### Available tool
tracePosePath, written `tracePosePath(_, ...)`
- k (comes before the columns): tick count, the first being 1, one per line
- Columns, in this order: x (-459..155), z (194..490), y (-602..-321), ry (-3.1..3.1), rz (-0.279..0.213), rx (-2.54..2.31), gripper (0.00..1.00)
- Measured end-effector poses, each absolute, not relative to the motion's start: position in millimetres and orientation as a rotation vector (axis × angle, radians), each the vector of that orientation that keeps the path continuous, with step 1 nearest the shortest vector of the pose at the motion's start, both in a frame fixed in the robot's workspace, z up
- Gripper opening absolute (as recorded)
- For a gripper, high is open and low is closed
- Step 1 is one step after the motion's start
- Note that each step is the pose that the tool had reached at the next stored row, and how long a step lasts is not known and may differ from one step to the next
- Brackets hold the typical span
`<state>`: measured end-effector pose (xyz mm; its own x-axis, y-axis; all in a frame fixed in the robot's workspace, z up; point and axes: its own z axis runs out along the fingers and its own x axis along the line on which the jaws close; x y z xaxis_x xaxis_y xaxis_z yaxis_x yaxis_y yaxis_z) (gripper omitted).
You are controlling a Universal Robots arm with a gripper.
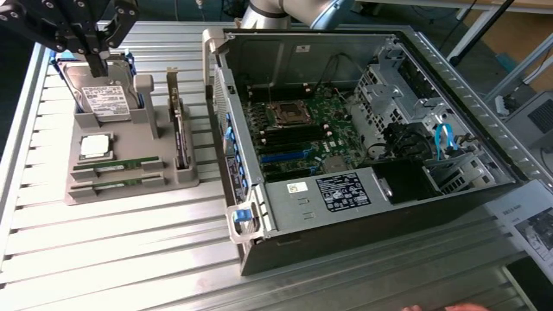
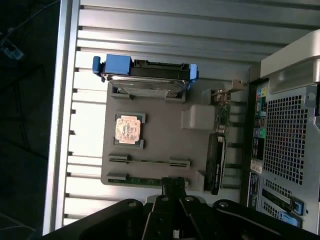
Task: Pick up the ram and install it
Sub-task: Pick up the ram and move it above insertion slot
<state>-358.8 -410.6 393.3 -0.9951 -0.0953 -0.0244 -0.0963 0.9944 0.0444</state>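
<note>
Two ram sticks, thin green boards, lie edge-up in slots at the front of a grey holder (image 1: 129, 191): one ram stick (image 1: 116, 166) and a second ram stick (image 1: 112, 185). The wrist view looks down on the first ram stick (image 2: 150, 161) and the second ram stick (image 2: 142, 179). My gripper (image 1: 90, 46) hangs high over the holder's far end, above the hard drive (image 1: 103, 97), well clear of the ram. Its fingers are shut with nothing between them. In the wrist view the gripper (image 2: 173, 186) shows with its tip over the holder's edge.
The holder also carries a silver processor (image 1: 95, 146) and an upright expansion card (image 1: 179, 136). An open computer case (image 1: 484, 194) lies on the exterior view's right, with its motherboard (image 1: 294, 129) exposed. A hand (image 1: 449, 306) shows at the bottom edge. The table is slatted metal.
</note>
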Motion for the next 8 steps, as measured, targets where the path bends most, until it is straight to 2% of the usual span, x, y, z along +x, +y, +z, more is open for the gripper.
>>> tracePosePath(8,-358.8,393.3,-410.6,3.108,0.072,-0.272,0.1)
